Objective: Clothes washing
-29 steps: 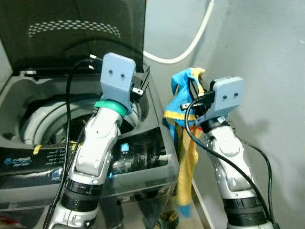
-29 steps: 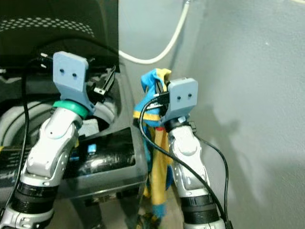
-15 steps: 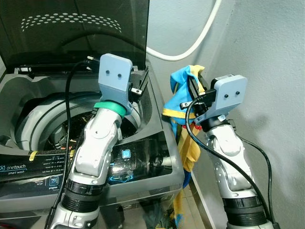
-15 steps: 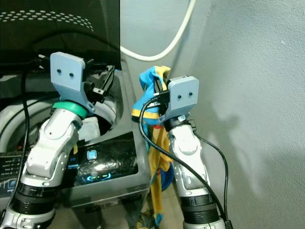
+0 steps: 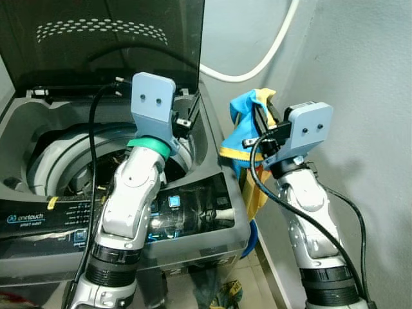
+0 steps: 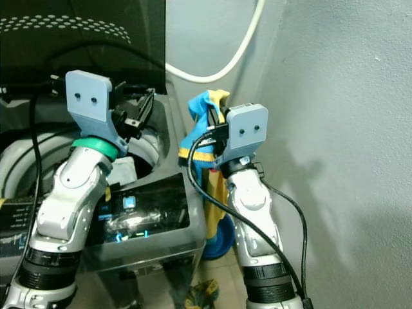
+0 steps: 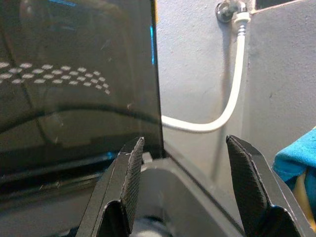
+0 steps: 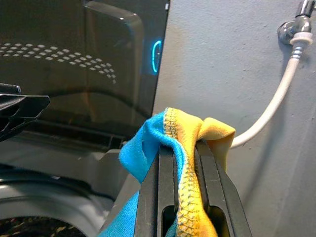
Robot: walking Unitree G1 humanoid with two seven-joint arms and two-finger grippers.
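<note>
The soft blue and yellow stitched-edge cloth garment [image 8: 173, 143] is sitting pinched between the two black fingers [image 8: 165, 182] of the right gripper [image 8: 183, 187], which are clenching it, with folds bulging over the fingertips. It is hanging crumpled to the right of the grey top-loading washing machine [image 5: 193, 212], beside the grey wall. The left gripper [image 7: 185, 182] is hovering over the machine's far right corner, its ribbed pads spread apart, grasping nothing. A smooth white hose [image 7: 232, 98] is curving along the wall.

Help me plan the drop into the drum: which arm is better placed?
Right: the right gripper is shut on the blue and yellow garment beside the open washing machine; the left gripper is open, holding nothing.
</note>
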